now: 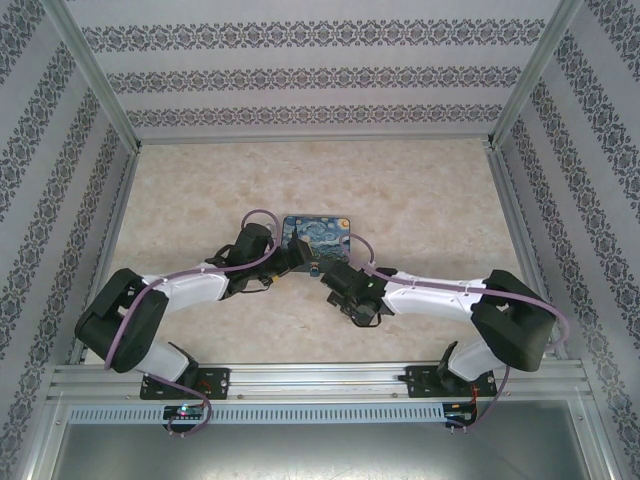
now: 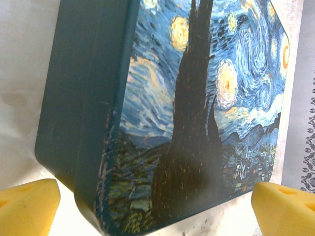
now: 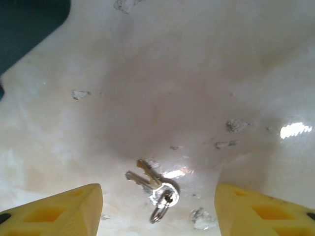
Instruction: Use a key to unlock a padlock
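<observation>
Both tools released, key lying loose on the desk

The right tool (image 3: 157, 211) hangs spread and empty over the key (image 3: 147, 181), which lies on its ring on the desk (image 3: 197, 73) between the jaws, touching neither, just off the near edge of the painted box (image 2: 197, 123). The left tool (image 2: 156, 209) gapes wide at that box's near corner, holding nothing. Both arms bend at the elbow, forearms angled inward toward the box.

One painted box (image 2: 197, 123) was there, two keys (image 3: 141, 176) lay on one ring (image 3: 166, 192), two arms (image 1: 185, 290) (image 1: 430, 292) stood by.
</observation>
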You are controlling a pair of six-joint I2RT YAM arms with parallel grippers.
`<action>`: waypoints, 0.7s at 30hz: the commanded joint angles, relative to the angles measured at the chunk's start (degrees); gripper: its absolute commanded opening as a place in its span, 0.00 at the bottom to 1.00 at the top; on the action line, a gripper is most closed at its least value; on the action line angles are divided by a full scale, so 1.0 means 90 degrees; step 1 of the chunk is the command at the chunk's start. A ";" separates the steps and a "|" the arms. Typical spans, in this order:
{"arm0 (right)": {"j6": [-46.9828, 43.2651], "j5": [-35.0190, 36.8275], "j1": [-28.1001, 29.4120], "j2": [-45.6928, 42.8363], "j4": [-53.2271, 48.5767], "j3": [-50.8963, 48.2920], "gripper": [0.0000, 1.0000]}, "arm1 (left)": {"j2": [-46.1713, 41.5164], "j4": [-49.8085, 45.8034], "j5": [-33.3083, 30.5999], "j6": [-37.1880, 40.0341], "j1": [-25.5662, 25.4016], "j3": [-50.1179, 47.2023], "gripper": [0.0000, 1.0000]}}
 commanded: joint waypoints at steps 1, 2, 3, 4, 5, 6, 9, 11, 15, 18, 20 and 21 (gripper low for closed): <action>0.0476 0.0130 0.0063 0.0207 -0.0612 0.0405 0.62 | 0.0135 0.0426 0.0043 -0.0082 -0.0073 0.0164 1.00; 0.0506 0.0126 0.0063 0.0270 -0.0692 0.0458 0.61 | 0.0164 0.0465 0.0067 -0.0094 -0.0076 0.0159 1.00; 0.0543 0.0103 0.0063 0.0328 -0.0746 0.0497 0.61 | 0.0198 0.0516 0.0107 -0.0104 -0.0071 0.0144 0.99; 0.0586 0.0076 0.0062 0.0379 -0.0749 0.0499 0.61 | 0.0227 0.0568 0.0134 -0.0113 -0.0071 0.0132 1.00; 0.0608 0.0054 0.0061 0.0421 -0.0752 0.0499 0.60 | 0.0246 0.0604 0.0145 -0.0130 -0.0076 0.0122 1.00; 0.0649 0.0027 0.0063 0.0466 -0.0777 0.0504 0.60 | 0.0267 0.0643 0.0156 -0.0138 -0.0074 0.0109 1.00; 0.0752 -0.0013 0.0058 0.0543 -0.0827 0.0494 0.58 | 0.0278 0.0740 0.0170 -0.0150 -0.0078 0.0053 1.00; 0.0785 -0.0016 0.0063 0.0588 -0.0860 0.0508 0.57 | 0.0281 0.0783 0.0171 -0.0150 -0.0075 0.0035 1.00; 0.0796 -0.0034 0.0063 0.0777 -0.0885 0.0572 0.56 | 0.0269 0.0833 0.0203 -0.0170 -0.0076 0.0016 0.99; 0.0773 -0.0104 0.0063 0.0971 -0.0895 0.0650 0.55 | 0.0240 0.0909 0.0254 -0.0231 -0.0076 -0.0025 1.00; 0.0774 -0.0140 0.0063 0.1082 -0.0896 0.0686 0.54 | 0.0198 0.0984 0.0311 -0.0287 -0.0072 -0.0075 1.00; 0.0776 -0.0138 0.0063 0.1130 -0.0886 0.0689 0.53 | 0.0155 0.1007 0.0326 -0.0315 -0.0074 -0.0105 1.00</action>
